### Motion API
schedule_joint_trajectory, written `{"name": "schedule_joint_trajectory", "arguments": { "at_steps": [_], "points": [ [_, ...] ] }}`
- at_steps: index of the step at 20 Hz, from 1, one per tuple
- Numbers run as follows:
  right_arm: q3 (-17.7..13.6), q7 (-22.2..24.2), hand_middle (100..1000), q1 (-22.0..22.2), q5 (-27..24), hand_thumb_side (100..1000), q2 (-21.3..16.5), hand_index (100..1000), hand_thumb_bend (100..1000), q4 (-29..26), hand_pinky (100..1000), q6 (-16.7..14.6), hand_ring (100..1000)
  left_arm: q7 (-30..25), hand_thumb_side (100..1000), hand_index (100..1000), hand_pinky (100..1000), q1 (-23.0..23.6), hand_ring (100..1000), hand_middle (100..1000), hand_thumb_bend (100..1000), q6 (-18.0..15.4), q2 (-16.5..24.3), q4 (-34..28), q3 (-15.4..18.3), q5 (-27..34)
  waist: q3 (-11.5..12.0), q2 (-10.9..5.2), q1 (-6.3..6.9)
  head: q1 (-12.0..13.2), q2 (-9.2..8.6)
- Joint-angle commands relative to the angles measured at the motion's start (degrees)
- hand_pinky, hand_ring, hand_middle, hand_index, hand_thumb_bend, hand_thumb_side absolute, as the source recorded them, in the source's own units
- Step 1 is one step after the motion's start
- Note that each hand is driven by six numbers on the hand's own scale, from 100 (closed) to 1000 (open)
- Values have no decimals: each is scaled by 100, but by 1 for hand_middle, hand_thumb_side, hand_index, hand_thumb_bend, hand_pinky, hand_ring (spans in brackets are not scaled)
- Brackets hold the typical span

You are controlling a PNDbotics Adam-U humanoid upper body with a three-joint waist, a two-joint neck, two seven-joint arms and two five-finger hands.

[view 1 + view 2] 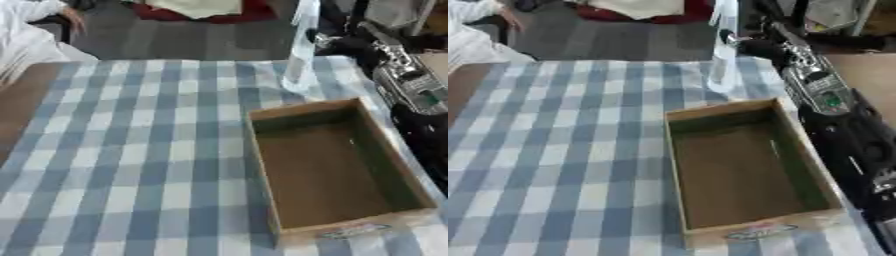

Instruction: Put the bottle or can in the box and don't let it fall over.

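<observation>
Clear bottle (pixel 724 47), right hand (pixel 750 42) fingers around it

Blue-and-white checked table (pixel 131 165); on it an open cardboard box (pixel 398 172); beyond it, a clear bottle (pixel 300 55)

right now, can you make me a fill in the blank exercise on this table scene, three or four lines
1. The clear bottle stands ____ on the far part of the table.
2. The cardboard box holds ____.
3. The tablecloth is checked white and ____.
4. The robot's ____ hand is at the bottle.

Missing words: upright; nothing; blue; right
</observation>
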Motion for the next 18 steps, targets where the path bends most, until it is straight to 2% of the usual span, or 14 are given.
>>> {"name": "schedule_joint_trajectory", "arguments": {
  "at_steps": [1, 18],
  "points": [
    [-61, -25, 933, -166, 45, 269, -89, 985, 364, -34, 1000, 30, 978, -31, 523, 824, 1000, -71, 837, 797, 501, -8, 153, -56, 23, -7, 17, -65, -2, -14, -93],
    [-89, -42, 937, -356, 349, 265, -225, 989, 373, 149, 995, -32, 976, -85, 528, 817, 1000, -91, 837, 797, 496, -41, 109, -44, 53, -1, 124, 161, 68, -134, -214]
  ]
}}
